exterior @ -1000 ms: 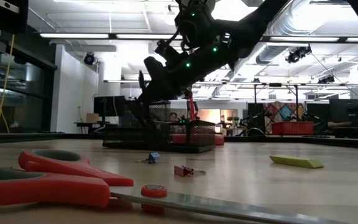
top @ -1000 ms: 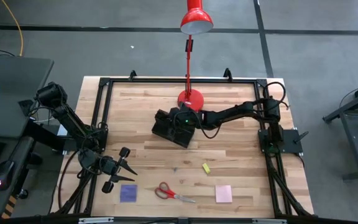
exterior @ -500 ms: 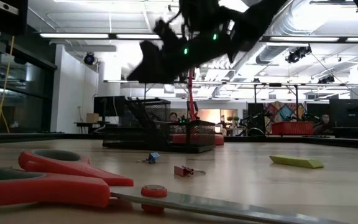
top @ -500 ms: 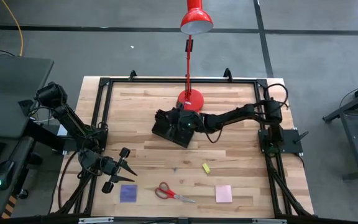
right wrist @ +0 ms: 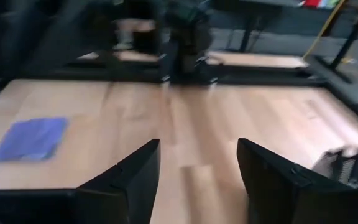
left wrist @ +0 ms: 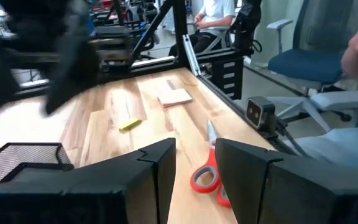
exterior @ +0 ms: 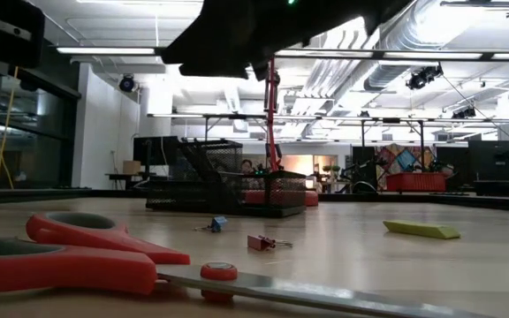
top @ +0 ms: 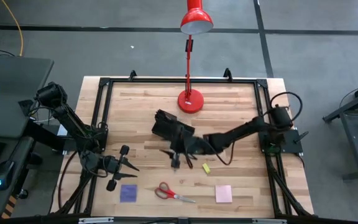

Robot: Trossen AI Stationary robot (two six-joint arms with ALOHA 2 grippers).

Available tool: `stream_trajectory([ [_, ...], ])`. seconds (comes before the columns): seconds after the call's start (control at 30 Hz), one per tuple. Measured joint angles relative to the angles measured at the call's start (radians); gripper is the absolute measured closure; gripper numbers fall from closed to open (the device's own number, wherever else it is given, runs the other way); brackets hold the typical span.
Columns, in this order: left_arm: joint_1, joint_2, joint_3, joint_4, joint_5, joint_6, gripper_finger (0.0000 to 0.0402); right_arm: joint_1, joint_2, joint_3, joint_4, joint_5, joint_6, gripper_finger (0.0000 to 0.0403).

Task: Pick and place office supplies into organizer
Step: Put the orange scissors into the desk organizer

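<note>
High view first: the right arm reaches from its mount at the table's right edge, low across the boards toward the middle, and its right gripper (top: 180,158) hangs over bare wood just in front of the organizer (top: 166,129), fingers spread apart and holding nothing. The right wrist view agrees, with two dark fingers (right wrist: 126,180) parted over empty boards and the purple sticky pad (right wrist: 31,138) lying off to one side.

Over on the left, the other arm is folded down by the table's left front corner. Its left gripper (top: 124,163) points inward toward the table's middle, jaws open and empty, just behind the purple pad.

Along the front edge lie the purple pad, the red-handled scissors (top: 169,193) and the pink sticky pad (top: 223,194), well apart from one another. The small yellow block (top: 206,168) sits just beside the right gripper, on its right. The black mesh organizer stands in front of the red lamp (top: 190,99) base. From the low view, two small clips (exterior: 263,241) rest on the wood between the scissors and the organizer.
</note>
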Motion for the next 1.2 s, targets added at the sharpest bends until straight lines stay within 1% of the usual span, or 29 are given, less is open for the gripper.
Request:
stream_trajectory([
  [0.3,0.0,0.0,0.0,0.029,-0.008,0.027,0.0298,0.136,0.0,0.0,-0.124,0.002,0.169,0.0196],
  [0.43,0.0,0.0,0.0,0.028,-0.008,0.028,0.0298,0.17,0.0,0.0,-0.139,-0.003,0.306,0.0196],
  [0.53,0.0,0.0,0.0,0.028,-0.008,0.048,0.0298,0.174,0.0,0.0,-0.151,-0.045,0.41,0.0196],
  [0.63,0.0,0.0,0.0,0.023,-0.008,0.047,0.0298,0.175,0.0,0.0,-0.154,-0.072,0.44,0.0196],
  [0.7,0.0,0.0,0.0,0.0,-0.008,0.042,0.0298,0.178,0.0,0.0,-0.177,-0.092,0.493,0.0196],
  [0.8,0.0,0.0,0.0,-0.025,-0.018,0.03,0.0298,0.181,0.001,0.0,-0.188,-0.158,0.591,0.0196],
  [0.87,0.0,0.0,0.0,-0.027,-0.029,0.029,0.0298,0.184,0.015,0.001,-0.19,-0.177,0.647,0.0196],
  [0.97,0.0,0.0,0.0,-0.025,-0.032,0.045,0.0298,0.19,0.043,0.001,-0.195,-0.198,0.686,0.0196],
  [1.07,0.0,0.0,0.0,-0.025,-0.034,0.048,0.0298,0.19,0.047,0.001,-0.212,-0.178,0.716,0.0197],
  [1.2,0.0,0.0,0.0,-0.026,-0.034,0.047,0.0298,0.189,0.048,0.001,-0.254,-0.151,0.719,0.0197],
])
